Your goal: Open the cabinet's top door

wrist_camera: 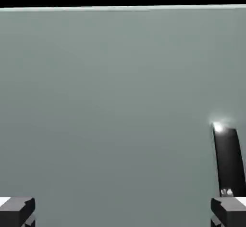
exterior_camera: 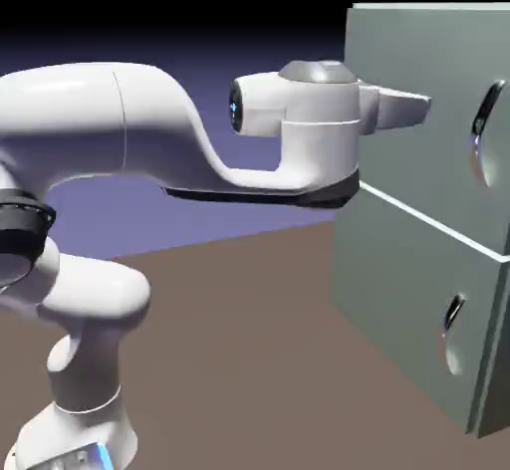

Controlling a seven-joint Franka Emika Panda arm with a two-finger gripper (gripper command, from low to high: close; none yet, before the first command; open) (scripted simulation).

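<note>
Jaws spread wide with nothing between them, gripper level and facing the top door of the cabinet, dark curved handle just beside one fingertip, door shut, brown table below.

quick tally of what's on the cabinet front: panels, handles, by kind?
Door panels: 2, the top door and the lower panel
Dark handles: 2, the top handle and the lower handle
Total: 4
</note>
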